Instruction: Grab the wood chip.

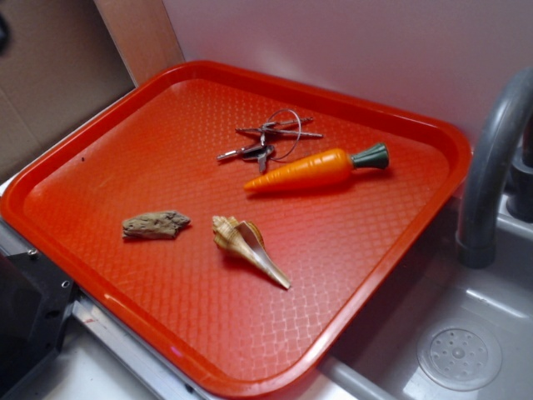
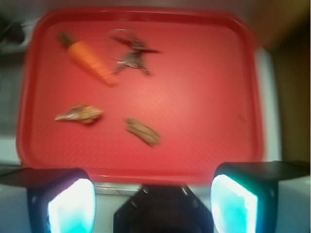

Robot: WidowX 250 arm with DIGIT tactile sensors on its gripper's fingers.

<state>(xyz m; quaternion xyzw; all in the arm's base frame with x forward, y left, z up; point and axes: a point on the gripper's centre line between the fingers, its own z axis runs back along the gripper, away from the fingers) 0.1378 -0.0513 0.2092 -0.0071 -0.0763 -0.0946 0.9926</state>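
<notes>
The wood chip [image 1: 156,224] is a small, rough grey-brown piece lying flat on the red tray [image 1: 100,133], left of centre. In the wrist view the wood chip [image 2: 143,132] lies ahead of my gripper [image 2: 153,204], slightly left of its midline. The gripper is open and empty, with its two fingers wide apart. It hangs high above the tray's near rim [image 2: 146,175], well apart from the chip. The gripper does not show in the exterior view.
A cream spiral seashell [image 1: 246,244] [image 2: 80,113] lies close beside the chip. A toy carrot [image 1: 321,168] [image 2: 90,60] and a bunch of keys [image 1: 266,142] [image 2: 131,53] lie farther back. A grey faucet [image 1: 491,167] and sink [image 1: 458,358] stand right of the tray.
</notes>
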